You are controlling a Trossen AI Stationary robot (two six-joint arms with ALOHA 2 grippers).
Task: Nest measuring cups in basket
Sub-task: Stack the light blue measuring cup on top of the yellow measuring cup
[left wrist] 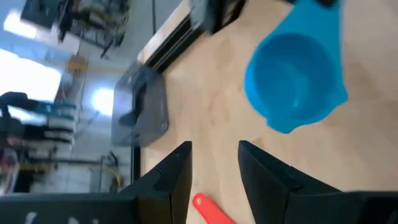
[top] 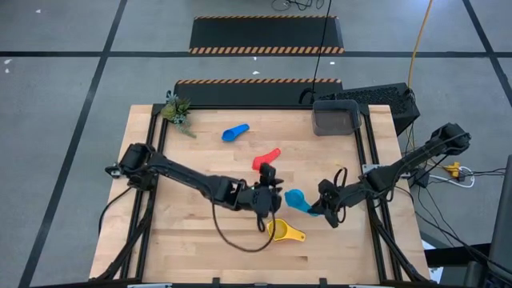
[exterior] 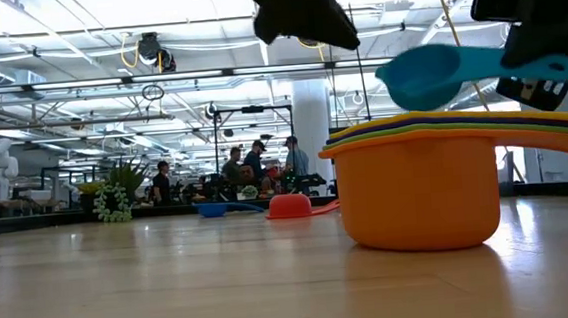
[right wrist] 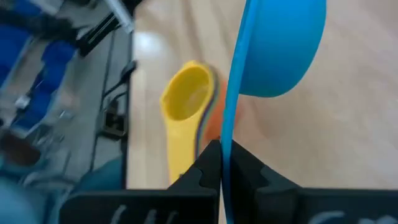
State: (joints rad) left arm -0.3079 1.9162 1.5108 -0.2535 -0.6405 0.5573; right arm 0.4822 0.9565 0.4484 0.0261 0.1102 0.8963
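Note:
My right gripper is shut on the light blue cup, which is lifted off the table a little beyond and to the right of the stack. That stack has the orange cup outermost, yellow innermost and green and navy rims between; it rests on its base near the table's near edge. My left gripper hovers open between the red cup and the stack. The red cup and blue cup lie on the table farther back. The dark grey basket stands at the far right. My right gripper pinches the light blue cup's handle between its two fingers, the flat handle standing edge-on in the right wrist view. The fingers come from the table's right and lie along the handle. The cup is lifted clear, its bowl roughly level beyond the fingertips.
A small green plant sits at the far left corner. A black keyboard lies beyond the basket, off the table's far right. A dark cable loops over the wood near the left arm. People stand in the room far behind the table.

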